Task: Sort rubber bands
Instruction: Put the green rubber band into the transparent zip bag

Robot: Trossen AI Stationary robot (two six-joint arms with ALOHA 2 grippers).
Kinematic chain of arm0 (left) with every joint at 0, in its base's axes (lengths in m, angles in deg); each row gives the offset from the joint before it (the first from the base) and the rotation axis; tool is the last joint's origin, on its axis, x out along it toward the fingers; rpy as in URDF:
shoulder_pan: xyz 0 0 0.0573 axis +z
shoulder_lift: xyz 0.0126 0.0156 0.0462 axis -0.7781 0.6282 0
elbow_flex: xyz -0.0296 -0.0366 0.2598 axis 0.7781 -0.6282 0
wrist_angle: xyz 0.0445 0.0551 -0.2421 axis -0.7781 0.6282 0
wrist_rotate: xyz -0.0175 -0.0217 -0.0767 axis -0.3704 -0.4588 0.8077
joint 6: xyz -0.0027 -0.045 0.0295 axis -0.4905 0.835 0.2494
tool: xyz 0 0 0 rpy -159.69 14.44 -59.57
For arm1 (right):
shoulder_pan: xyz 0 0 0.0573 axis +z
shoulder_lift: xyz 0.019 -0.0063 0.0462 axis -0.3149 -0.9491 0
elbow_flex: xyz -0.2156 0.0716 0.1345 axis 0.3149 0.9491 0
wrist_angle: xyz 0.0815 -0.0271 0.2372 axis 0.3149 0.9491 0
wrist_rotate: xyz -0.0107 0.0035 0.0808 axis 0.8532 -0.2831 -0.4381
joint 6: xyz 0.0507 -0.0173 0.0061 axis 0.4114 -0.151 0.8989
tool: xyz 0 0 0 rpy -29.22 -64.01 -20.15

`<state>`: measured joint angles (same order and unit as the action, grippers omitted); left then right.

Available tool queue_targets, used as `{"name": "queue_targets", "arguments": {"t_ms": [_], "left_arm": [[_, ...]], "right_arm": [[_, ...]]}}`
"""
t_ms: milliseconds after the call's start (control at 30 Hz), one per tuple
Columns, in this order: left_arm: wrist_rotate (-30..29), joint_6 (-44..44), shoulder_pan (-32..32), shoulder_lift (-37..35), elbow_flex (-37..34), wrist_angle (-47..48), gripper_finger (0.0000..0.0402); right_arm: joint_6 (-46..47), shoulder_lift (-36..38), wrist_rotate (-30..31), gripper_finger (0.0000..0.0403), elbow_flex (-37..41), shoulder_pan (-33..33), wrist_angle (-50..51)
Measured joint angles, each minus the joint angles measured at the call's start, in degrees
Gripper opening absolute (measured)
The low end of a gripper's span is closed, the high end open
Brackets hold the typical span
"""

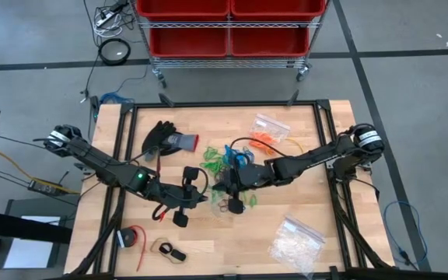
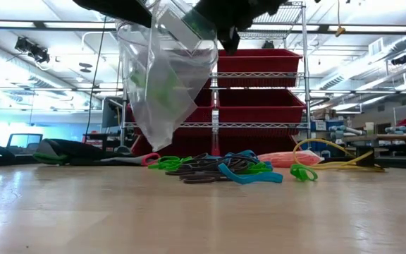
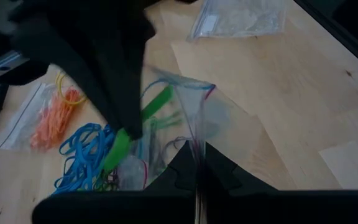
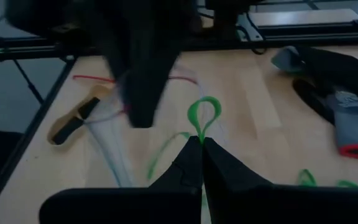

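So the right gripper (image 4: 200, 144) is pinched tight on a green rubber band (image 4: 204, 115), whose loop sticks up past the fingertips. Right beside it, the left gripper (image 3: 197, 163) is clamped on the edge of a clear plastic bag (image 2: 162, 81), which hangs above the table. The rest of the rubber bands (image 2: 220, 168) sit in a pile on the wooden table (image 1: 247, 241) just under both grippers, blue, green and black mixed.

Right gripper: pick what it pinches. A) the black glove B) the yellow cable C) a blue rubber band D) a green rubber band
D: in the right wrist view the right gripper has its fingertips shut on a green rubber band, whose loop stands above them.
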<state>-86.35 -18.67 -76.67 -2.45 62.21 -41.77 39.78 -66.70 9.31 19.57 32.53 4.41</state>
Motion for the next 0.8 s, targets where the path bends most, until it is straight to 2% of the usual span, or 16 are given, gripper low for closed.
{"name": "queue_targets", "arguments": {"t_ms": [167,400,533,700,800], "left_arm": [[0.00,-0.02,0.00,0.00,0.02,0.00,0.0015],[0.02,-0.02,0.00,0.00,0.00,0.08,0.0015],[0.00,-0.02,-0.01,0.00,0.00,0.18,0.0015],[0.00,-0.02,0.00,0.00,0.00,0.24,0.0015],[0.00,-0.02,0.00,0.00,0.01,0.25,0.0015]], "right_arm": [[0.02,0.19,2.26,0.0032,-0.02,1.58,0.93],[2.17,0.64,5.56,0.0112,-0.02,2.47,3.28],[3.99,3.30,10.93,0.0147,-0.02,3.87,6.44],[7.51,8.12,20.14,0.0156,-0.03,8.13,15.59],[12.98,9.46,23.39,0.0153,-0.11,10.82,25.35]]}}
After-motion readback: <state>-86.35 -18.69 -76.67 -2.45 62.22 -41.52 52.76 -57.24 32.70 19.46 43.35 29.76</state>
